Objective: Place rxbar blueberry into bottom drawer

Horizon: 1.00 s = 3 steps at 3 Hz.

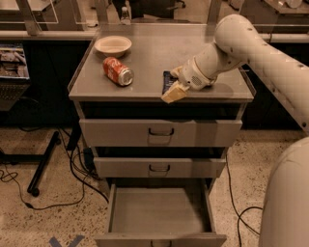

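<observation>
The rxbar blueberry (167, 80), a small dark navy bar, lies flat on the grey cabinet top (149, 58) near its front edge, right of centre. My gripper (175, 90) reaches in from the right and sits right over the bar's near end, hiding part of it. I cannot tell whether it touches the bar. The bottom drawer (159, 212) is pulled open below, its plain grey interior bare. The two drawers above it are closed.
A red can (118, 71) lies on its side at the left of the cabinet top. A cream bowl (113, 46) stands behind it. A bottle (125, 14) stands at the back. Cables and a stand's leg (43, 164) lie on the floor to the left.
</observation>
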Each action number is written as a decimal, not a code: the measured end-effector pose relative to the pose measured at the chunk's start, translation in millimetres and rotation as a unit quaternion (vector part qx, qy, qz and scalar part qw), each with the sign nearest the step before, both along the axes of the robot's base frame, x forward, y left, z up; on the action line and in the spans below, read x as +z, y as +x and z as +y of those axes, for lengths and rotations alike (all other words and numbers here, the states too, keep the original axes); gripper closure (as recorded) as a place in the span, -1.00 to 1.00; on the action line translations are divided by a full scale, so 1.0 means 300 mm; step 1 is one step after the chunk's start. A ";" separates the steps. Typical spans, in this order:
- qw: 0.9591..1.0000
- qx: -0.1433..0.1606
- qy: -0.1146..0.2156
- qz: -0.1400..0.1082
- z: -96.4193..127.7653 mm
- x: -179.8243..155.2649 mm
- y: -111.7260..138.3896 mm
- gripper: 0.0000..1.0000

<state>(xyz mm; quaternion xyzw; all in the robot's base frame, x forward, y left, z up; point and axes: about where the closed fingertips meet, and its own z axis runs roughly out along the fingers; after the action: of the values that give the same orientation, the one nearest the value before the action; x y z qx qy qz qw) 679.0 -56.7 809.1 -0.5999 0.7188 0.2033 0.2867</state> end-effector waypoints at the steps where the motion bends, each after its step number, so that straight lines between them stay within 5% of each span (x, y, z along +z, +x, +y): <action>1: 1.000 0.000 0.000 0.000 0.000 0.003 -0.002 1.00; 3: 0.999 0.032 0.025 -0.032 0.007 0.212 -0.095 1.00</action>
<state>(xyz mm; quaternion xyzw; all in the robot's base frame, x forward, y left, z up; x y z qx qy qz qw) 650.6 -54.6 872.6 -0.6215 0.6843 0.2107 0.3179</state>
